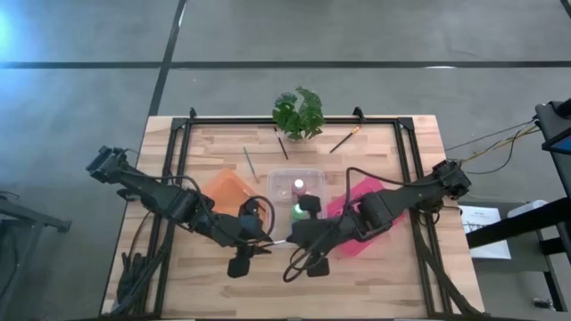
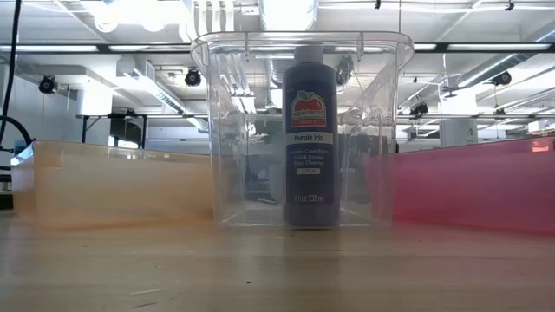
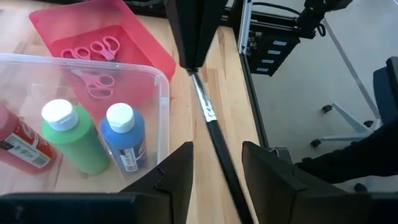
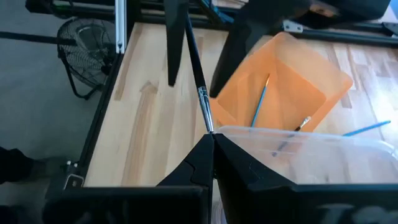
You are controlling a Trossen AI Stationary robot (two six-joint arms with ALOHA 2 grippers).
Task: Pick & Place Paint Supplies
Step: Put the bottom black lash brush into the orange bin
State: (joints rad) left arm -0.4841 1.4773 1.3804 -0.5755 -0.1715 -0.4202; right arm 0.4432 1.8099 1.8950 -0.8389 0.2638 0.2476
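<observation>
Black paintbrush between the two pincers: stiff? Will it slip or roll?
Probably stiff: the paintbrush runs straight although the right pincer is shut on it near one end only. Likely light, being so thin. Its round, glossy handle may pivot or slip in the open left pincer, and would probably roll if dropped on the table.

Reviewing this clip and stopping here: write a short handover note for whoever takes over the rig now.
Right hand shut on a paintbrush; left hand open around its other end.
Done: paint bottles in the clear bin, scissors in the pink tray, two brushes in the orange tray.
Left: this brush, plus three loose brushes near the plant.
</observation>
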